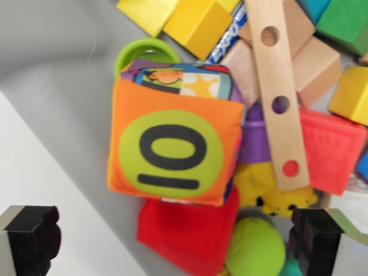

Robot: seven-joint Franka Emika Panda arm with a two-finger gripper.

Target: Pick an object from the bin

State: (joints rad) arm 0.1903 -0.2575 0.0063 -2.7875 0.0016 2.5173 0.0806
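A soft orange fabric cube [172,146], showing a green circle with a black "10", is lying tilted atop the toy pile near the left wall of the grey bin [63,86].

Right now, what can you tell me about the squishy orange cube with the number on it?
The orange cube looks like soft fabric. Its facing side shows a green circle with a black "10" turned sideways; its upper side has colourful pictures. It sits on top of the pile, over a red block, beside a wooden strip with holes, a green ring behind it. The gripper is open, not touching.
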